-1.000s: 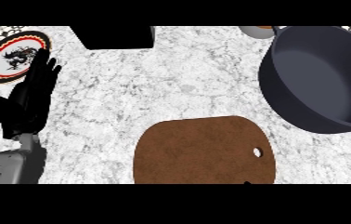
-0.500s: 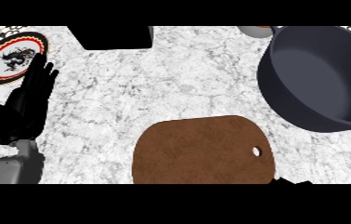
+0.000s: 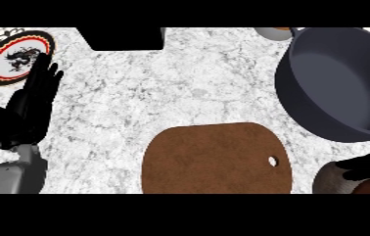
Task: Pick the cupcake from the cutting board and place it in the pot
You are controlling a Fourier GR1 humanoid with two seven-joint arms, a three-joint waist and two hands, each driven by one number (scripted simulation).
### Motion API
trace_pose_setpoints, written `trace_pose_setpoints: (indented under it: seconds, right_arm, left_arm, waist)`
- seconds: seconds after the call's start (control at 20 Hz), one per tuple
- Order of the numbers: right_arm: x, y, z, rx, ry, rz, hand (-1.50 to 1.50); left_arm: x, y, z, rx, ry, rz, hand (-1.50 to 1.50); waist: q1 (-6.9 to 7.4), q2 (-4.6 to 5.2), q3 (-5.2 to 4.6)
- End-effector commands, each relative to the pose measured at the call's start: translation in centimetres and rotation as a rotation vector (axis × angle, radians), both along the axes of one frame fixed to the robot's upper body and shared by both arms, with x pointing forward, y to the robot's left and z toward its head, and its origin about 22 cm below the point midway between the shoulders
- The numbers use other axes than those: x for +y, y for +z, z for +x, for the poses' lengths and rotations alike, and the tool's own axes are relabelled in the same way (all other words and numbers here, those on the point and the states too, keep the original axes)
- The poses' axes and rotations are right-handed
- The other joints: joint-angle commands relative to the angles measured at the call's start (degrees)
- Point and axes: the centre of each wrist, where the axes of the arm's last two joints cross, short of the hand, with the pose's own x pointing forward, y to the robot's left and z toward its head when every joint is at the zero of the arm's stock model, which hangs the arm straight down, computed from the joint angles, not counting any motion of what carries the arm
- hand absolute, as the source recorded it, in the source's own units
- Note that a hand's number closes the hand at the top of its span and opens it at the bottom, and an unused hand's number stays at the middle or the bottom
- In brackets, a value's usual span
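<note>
Right hand curled over cupcake

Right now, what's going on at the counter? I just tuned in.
The right hand shows at the lower right corner, its fingers curled over a brown, rounded thing, probably the cupcake, just right of the cutting board. The board's top is bare. The dark pot sits beyond it at the right and holds nothing visible. The left hand rests open near the left edge, below a patterned plate.

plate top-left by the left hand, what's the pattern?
White plate with a red-and-black rim and a black dragon-like figure at its centre; the head view shows it.
</note>
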Motion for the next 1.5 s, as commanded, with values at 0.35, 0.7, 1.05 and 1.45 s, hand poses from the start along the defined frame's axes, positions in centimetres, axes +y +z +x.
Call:
trace_pose_setpoints:
  seconds: [0.35, 0.7, 1.05, 1.45]
  right_arm:
    - [-8.3, 2.3, 6.3, 0.037, -0.095, 0.16, 1.5]
    - [-11.5, 0.8, 13.2, 0.047, -0.107, 0.284, 1.5]
    - [-12.7, -3.8, 14.4, -0.074, -0.359, -0.205, 1.5]
    - [-14.1, -6.9, 20.7, 0.052, -0.322, -0.163, 1.5]
  left_arm:
    - [-3.7, -0.9, 0.8, -0.024, -0.022, 0.006, 0.0]
    - [-1.4, -1.1, 1.9, -0.005, -0.016, 0.011, 0.0]
    - [-1.9, 1.0, 1.0, -0.022, -0.057, -0.005, 0.0]
    - [-2.4, -0.9, -0.1, -0.008, -0.047, -0.004, 0.0]
  waist:
    - [1.13, 0.22, -0.03]
    - [1.75, 0.43, -0.03]
    - [2.93, 0.61, 0.05]
    - [3.05, 0.61, 0.04]
